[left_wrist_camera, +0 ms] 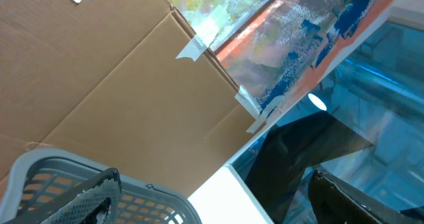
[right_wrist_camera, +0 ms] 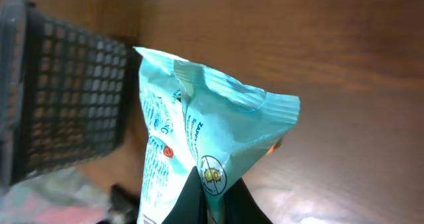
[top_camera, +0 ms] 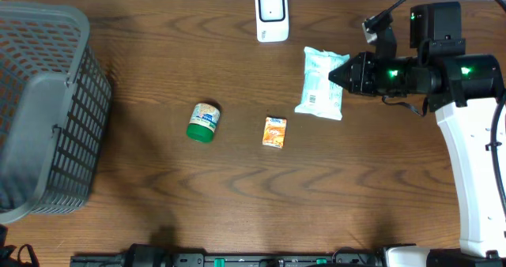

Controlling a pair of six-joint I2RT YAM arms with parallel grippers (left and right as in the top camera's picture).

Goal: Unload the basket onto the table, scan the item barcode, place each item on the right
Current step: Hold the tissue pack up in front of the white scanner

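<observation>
A pale blue plastic packet (top_camera: pixel 320 81) hangs in the air by its right edge near the table's back right, with a white label patch toward its lower end. My right gripper (top_camera: pixel 336 75) is shut on that edge; in the right wrist view the black fingers pinch the packet (right_wrist_camera: pixel 212 118) partway along its side, gripper (right_wrist_camera: pixel 215 197). The white scanner (top_camera: pixel 271 14) stands at the back edge, left of the packet. In the left wrist view my left gripper (left_wrist_camera: pixel 212 204) is open and empty, its fingers (left_wrist_camera: pixel 86 197) wide apart, aimed at cardboard above the basket (left_wrist_camera: pixel 132 197).
A green-lidded jar (top_camera: pixel 204 122) and a small orange box (top_camera: pixel 274 132) lie mid-table. A grey mesh basket (top_camera: pixel 47 109) fills the left side. The right arm's white base (top_camera: pixel 478 164) stands along the right edge.
</observation>
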